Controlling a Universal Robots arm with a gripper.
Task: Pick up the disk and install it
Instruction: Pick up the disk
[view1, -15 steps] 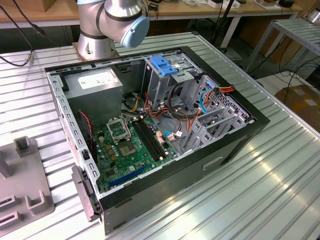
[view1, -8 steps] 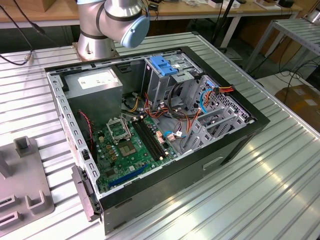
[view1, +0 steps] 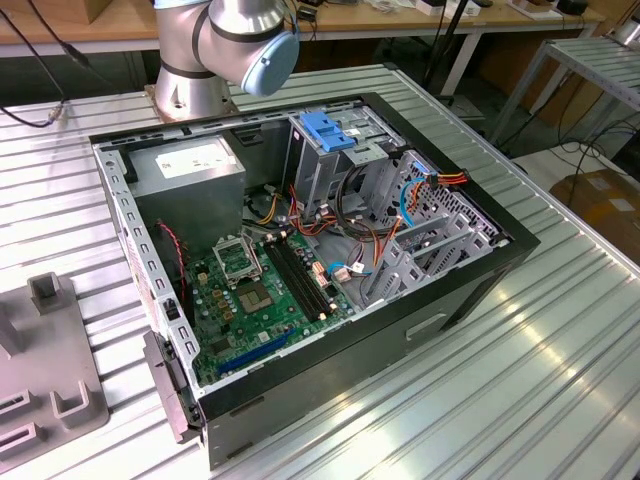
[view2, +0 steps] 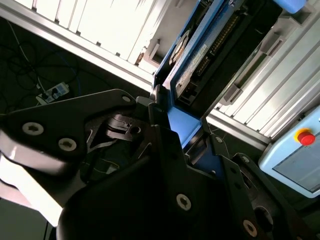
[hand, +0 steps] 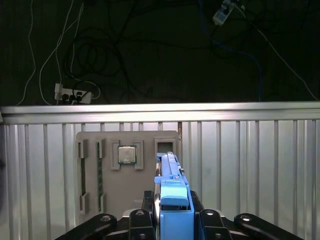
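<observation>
The disk (hand: 173, 192) appears edge-on in the first wrist view, its blue side rail facing the camera. My gripper (hand: 172, 216) is shut on it, with a black finger (hand: 140, 217) pressed against each side. The disk hangs over the grey parts tray (hand: 90, 175), above an empty slot (hand: 165, 145). In the second wrist view the disk (view2: 200, 47) shows its blue rail and dark circuit-board face, and the gripper (view2: 175, 127) clamps its near end.
The open computer case (view1: 470, 290) lies on the slatted metal table, with a blue-topped drive cage (view1: 330, 130), a power-supply box (view1: 190, 170) and a green motherboard (view1: 260, 290) inside. The arm's base (view1: 220, 50) stands behind the case. The tray holds a processor chip (hand: 127, 154). A red button (view2: 305, 136) is nearby.
</observation>
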